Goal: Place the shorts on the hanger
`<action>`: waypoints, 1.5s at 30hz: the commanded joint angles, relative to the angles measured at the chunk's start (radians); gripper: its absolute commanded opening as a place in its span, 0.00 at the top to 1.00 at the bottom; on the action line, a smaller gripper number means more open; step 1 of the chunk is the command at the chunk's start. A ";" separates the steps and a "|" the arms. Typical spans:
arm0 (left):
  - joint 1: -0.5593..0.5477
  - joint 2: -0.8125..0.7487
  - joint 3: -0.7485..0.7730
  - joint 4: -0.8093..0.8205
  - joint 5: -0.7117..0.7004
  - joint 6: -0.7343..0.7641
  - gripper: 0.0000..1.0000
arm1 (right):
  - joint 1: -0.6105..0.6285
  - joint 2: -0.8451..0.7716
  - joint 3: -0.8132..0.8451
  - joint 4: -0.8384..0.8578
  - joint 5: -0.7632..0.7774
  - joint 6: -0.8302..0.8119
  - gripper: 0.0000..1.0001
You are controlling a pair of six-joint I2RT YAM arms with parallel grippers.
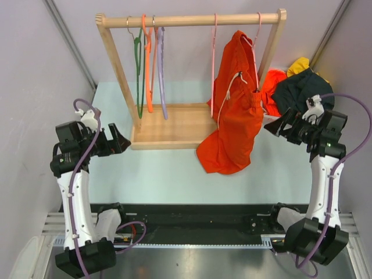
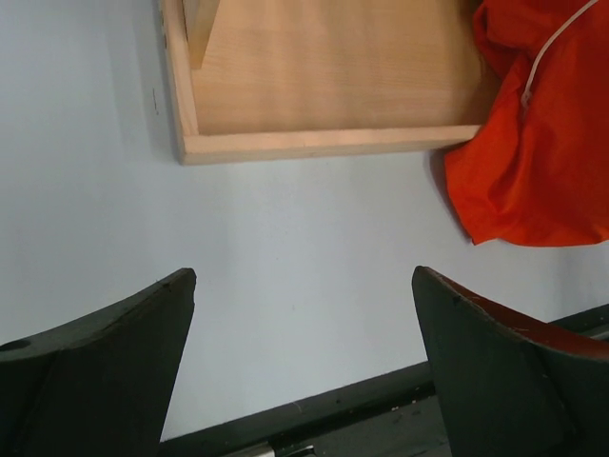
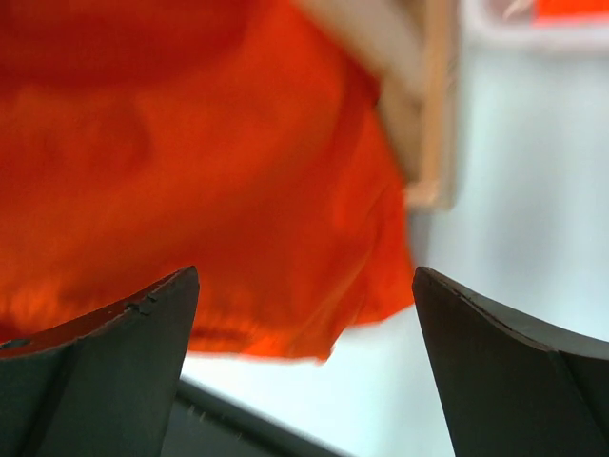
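Observation:
The dark shorts (image 1: 297, 88) lie bunched at the far right, on a pile with orange and yellow garments. An empty pale-pink hanger (image 1: 214, 70) hangs from the wooden rail, just left of the bright orange shorts (image 1: 235, 110). My left gripper (image 1: 123, 142) is open and empty over bare table in front of the rack's left corner; in its wrist view (image 2: 304, 276) only table lies between the jaws. My right gripper (image 1: 274, 128) is open and empty, just in front of the pile and right of the hanging orange shorts; its wrist view (image 3: 304, 274) shows them blurred (image 3: 190, 143).
The wooden rack (image 1: 174, 125) stands mid-table; its base shows in the left wrist view (image 2: 333, 86). Green, orange and lilac hangers (image 1: 150, 64) hang at its left end. The orange shorts hang on a second pink hanger (image 1: 256, 43) and drape down to the table (image 2: 542, 162).

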 commanded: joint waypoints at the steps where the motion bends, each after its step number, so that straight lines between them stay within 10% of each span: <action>1: 0.006 0.036 0.060 0.164 0.068 -0.029 0.00 | -0.043 0.103 0.117 0.207 0.100 0.015 0.00; 9: 0.005 0.075 -0.026 0.477 0.177 -0.159 0.00 | -0.091 0.393 0.310 0.445 0.210 -0.057 0.00; 19: 0.000 0.204 -0.003 0.466 0.123 -0.069 0.00 | -0.017 0.851 0.664 0.488 0.681 -0.349 0.00; 32: -0.002 0.268 -0.006 0.411 0.085 -0.014 0.00 | 0.035 1.180 0.820 0.448 0.671 -0.452 0.04; 35: -0.002 0.282 0.015 0.393 0.093 -0.001 0.00 | 0.039 1.189 0.792 0.454 0.668 -0.472 0.25; 39: -0.002 0.279 0.049 0.354 0.112 0.018 0.00 | 0.035 1.134 0.784 0.437 0.637 -0.441 1.00; 45: 0.001 0.201 0.031 0.350 0.166 0.060 0.00 | -0.030 0.946 0.881 0.298 0.467 -0.331 1.00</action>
